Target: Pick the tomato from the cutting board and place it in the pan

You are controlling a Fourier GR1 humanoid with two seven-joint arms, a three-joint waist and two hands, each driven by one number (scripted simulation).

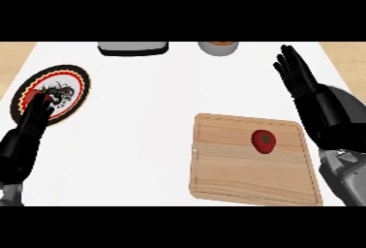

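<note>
**Tomato on board, both hands clear**

Tomato [264, 141] sits on the cutting board [236, 179], right of centre. Right hand [298, 72] is beyond the board's far right corner, fingers straight and together, holding nothing. Left hand [34, 118] lies over the patterned plate [71, 82], fingers straight.

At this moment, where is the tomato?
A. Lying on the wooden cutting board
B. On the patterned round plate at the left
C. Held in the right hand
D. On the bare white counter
A. The tomato lies on the cutting board, right of its middle; the right hand is open above the board's far right corner and holds nothing.
</note>
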